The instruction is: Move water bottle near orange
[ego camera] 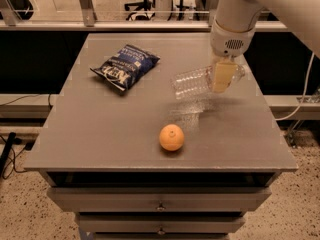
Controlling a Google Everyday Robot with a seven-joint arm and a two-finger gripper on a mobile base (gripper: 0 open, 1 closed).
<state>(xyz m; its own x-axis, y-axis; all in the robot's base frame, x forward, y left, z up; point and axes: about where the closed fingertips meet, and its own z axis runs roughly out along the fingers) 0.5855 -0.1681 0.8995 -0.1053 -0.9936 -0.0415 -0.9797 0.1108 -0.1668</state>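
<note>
Right of centre, the gripper pinches the clear water bottle sideways, higher in frame than the orange

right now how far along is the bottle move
Done: the gripper is clamped on the water bottle, held sideways above the table. In hand: the carry. Left: set it down beside the orange, which sits apart nearer the front edge, then release.
</note>
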